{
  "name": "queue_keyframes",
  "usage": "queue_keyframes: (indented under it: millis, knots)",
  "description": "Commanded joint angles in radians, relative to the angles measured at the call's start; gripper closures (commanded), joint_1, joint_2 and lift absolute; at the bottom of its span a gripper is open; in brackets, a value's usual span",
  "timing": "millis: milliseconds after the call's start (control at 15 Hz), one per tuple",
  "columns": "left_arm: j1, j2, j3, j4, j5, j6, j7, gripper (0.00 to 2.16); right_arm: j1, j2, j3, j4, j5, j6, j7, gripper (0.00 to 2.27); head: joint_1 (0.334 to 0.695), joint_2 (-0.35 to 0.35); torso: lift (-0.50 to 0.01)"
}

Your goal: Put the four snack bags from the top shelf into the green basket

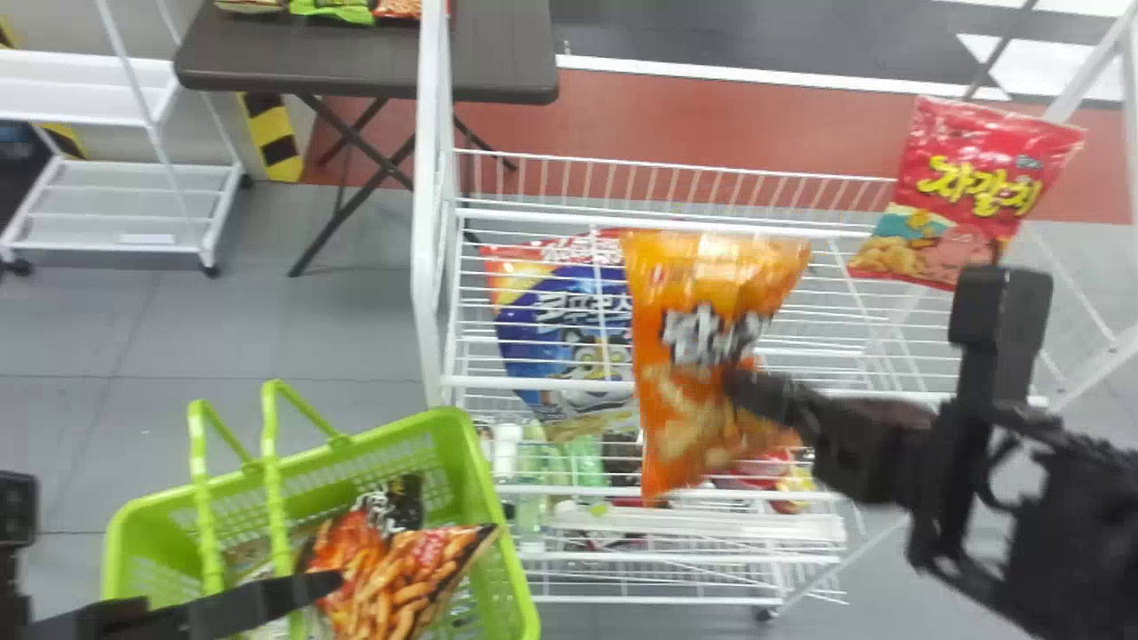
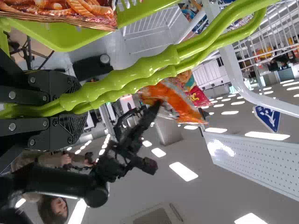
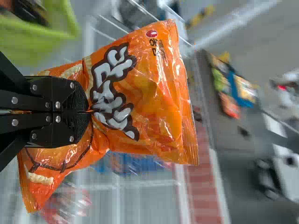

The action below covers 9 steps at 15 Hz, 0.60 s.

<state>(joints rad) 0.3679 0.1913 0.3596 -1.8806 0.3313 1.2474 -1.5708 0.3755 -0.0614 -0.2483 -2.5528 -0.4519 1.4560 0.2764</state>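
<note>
Right gripper [image 3: 88, 112] pinching orange bag [image 1: 689, 382] by a fold — bag hanging before shelf [image 1: 471, 383], apart from basket [image 1: 514, 556]. Left gripper [image 2: 79, 107] clasping handles [image 2: 145, 67]. Blue bag [image 1: 564, 333] lying on shelf. Step likely calling for firm pinch without crushing, lifting bag's low end over rim [image 1: 458, 415], steering clear of handles — lowering beside red bag [image 1: 409, 578] inside, only then letting go.

I see a bright orange bag [image 1: 702, 347] between the black right fingers [image 1: 769, 398], its lettering white edged in dark. Beyond those fingers are a blue, red and yellow bag [image 1: 556, 329] and a red one [image 1: 996, 164] with yellow lettering. Lime-green basket handles [image 1: 274, 480] run between the black left fingers [image 1: 284, 597].
</note>
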Motion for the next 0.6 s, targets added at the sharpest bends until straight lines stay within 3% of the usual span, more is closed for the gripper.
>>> queue_keyframes:
  millis: [0, 133, 533]
  knots:
    - [0.0, 0.0, 0.004, 0.0, 0.0, 0.001, -0.01, 2.15, 0.043, 0.0, 0.023, -0.058, -0.067, 0.116, 0.004, 2.26, 0.695, 0.005, 0.0]
    - [0.0, -0.001, 0.002, -0.005, 0.002, 0.001, -0.01, 2.15, 0.045, -0.005, 0.067, -0.072, -0.094, 0.116, 0.006, 2.26, 0.695, 0.062, 0.0]
    - [0.003, -0.007, -0.021, -0.037, 0.005, 0.01, -0.01, 2.15, -0.058, -0.005, 0.353, 0.089, 0.016, 0.116, -0.031, 2.26, 0.695, 0.221, 0.0]
